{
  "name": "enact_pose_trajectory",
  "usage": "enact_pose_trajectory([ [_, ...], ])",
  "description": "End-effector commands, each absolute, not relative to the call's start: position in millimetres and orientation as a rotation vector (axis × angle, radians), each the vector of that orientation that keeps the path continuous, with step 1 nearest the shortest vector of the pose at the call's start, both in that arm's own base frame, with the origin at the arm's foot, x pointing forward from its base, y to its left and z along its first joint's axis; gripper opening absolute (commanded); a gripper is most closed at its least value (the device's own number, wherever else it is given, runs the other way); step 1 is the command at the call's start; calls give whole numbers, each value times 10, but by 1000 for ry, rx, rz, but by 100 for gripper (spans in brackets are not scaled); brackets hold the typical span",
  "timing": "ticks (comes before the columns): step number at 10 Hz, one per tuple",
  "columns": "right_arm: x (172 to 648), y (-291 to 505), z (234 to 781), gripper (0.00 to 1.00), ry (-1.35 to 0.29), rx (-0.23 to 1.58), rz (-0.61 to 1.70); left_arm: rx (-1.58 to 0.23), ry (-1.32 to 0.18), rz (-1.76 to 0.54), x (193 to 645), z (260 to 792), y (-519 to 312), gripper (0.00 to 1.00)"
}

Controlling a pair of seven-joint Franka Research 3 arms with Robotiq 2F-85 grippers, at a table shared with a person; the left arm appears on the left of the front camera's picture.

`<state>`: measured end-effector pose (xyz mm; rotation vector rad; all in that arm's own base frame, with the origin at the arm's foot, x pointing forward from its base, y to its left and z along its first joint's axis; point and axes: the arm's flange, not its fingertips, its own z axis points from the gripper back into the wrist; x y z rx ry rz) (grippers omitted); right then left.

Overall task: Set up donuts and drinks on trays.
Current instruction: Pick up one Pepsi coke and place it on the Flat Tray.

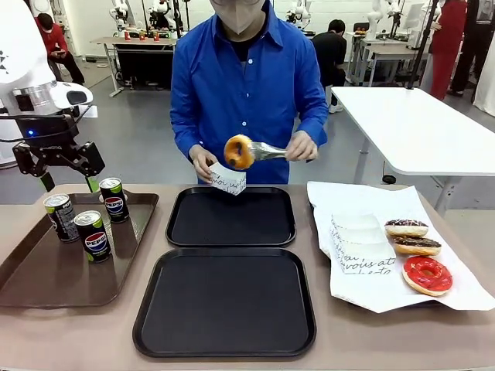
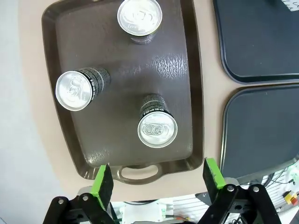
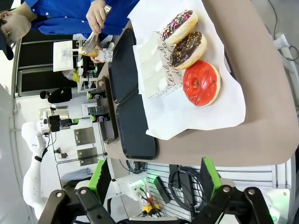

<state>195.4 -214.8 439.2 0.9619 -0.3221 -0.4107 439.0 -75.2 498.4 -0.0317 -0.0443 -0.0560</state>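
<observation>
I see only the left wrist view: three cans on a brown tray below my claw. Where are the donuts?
Observer: Two chocolate-topped donuts and a red-iced donut lie on the white paper sheet, at the robot's right.
Operator: What does the person do?
Observer: The person holds a glazed donut in tongs above a small white box, at the far black tray.
Operator: And the right claw?
Observer: The right claw is open, off the table's edge by the paper sheet.
</observation>
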Motion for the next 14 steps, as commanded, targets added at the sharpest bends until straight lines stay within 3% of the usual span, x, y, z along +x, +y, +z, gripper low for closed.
enact_pose_trajectory([
  [1,1946,-2143,4384,100,-314,968,-408,-21,-38,-63,4334,5060,-740,100],
  [5,1946,-2143,4384,100,-314,968,-408,-35,-40,-58,4354,5027,-750,100],
  [10,1946,-2143,4384,100,-314,968,-408,56,-82,-27,4186,4481,-904,100],
  [14,1946,-2143,4384,100,-314,968,-408,22,-129,-7,4392,4290,-884,100],
])
